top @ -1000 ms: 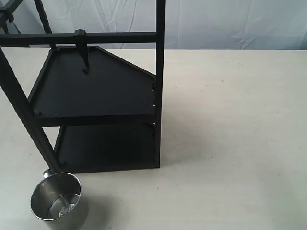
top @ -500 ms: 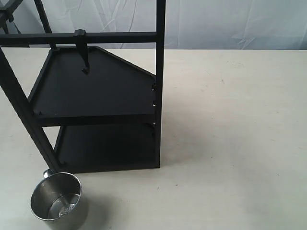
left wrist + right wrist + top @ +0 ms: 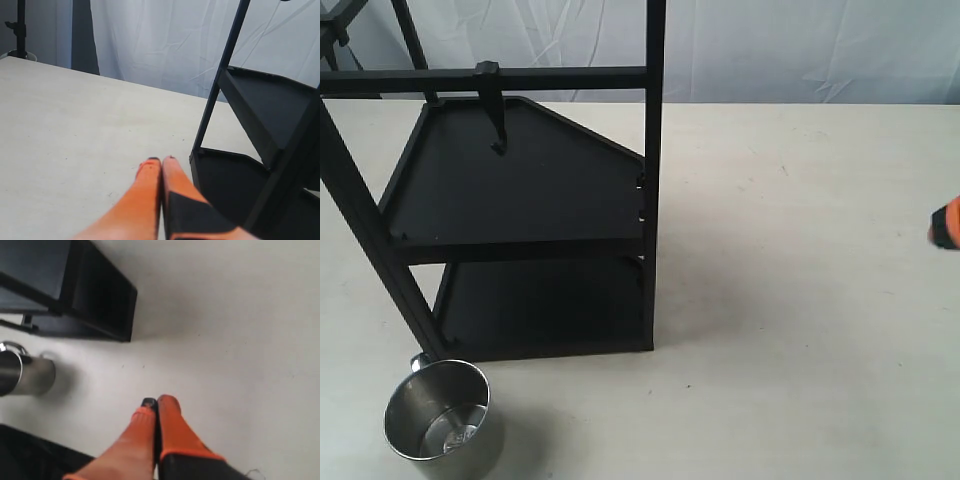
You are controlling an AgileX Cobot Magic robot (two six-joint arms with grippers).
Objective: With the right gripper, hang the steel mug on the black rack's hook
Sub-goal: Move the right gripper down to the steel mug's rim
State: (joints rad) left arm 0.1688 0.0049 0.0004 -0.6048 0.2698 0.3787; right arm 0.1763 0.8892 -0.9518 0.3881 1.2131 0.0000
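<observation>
Mug (image 3: pixel 438 423) stood upright on the worktop (image 3: pixel 800 300) by the rack (image 3: pixel 520 200)'s front post, handle toward the post. Right pincer's fingers were pressed together and empty; approaching that way could knock the mug over.
</observation>
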